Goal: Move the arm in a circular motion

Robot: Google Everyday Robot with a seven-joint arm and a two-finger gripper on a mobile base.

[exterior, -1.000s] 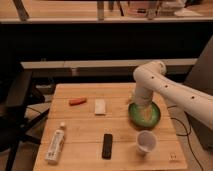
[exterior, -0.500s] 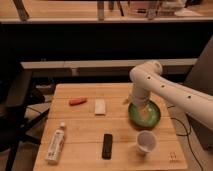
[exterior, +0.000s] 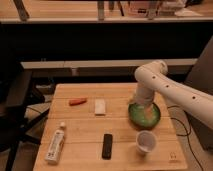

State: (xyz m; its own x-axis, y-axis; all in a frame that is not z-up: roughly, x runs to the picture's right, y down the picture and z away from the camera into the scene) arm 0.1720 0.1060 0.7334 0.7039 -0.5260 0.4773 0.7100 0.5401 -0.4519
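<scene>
On the wooden table (exterior: pixel 120 127), a white tube (exterior: pixel 55 145) lay near the front left corner. A small orange thing (exterior: pixel 77 101) sat nearer the back left corner. Just to the right of it was a pale block (exterior: pixel 100 106). A flat black thing (exterior: pixel 107 146) lay by the front edge, near the middle. A white cup (exterior: pixel 145 142) stood near the front right corner. A green bowl (exterior: pixel 144 114) sat behind the cup, close to the right edge.

The arm (exterior: pixel 167 90) was big, white and round, with small dark dots on it. It came in from the right side, bent at a thick elbow over the back right part of the table, and pointed down. Its pale end, the gripper (exterior: pixel 142 103), hung right over the green bowl, at the bowl's back rim. Whether it touched the bowl could not be seen, and it did not seem to hold anything.

The job was to swing the arm around in a circle. One look could not show how much of the circle was done. The arm was out over the table and low, so it seemed to be somewhere in its loop. It likely had more turning to do. Nothing on the table looked knocked over. The cup and the bowl were the things closest to the arm, so they were the ones it might bump.
</scene>
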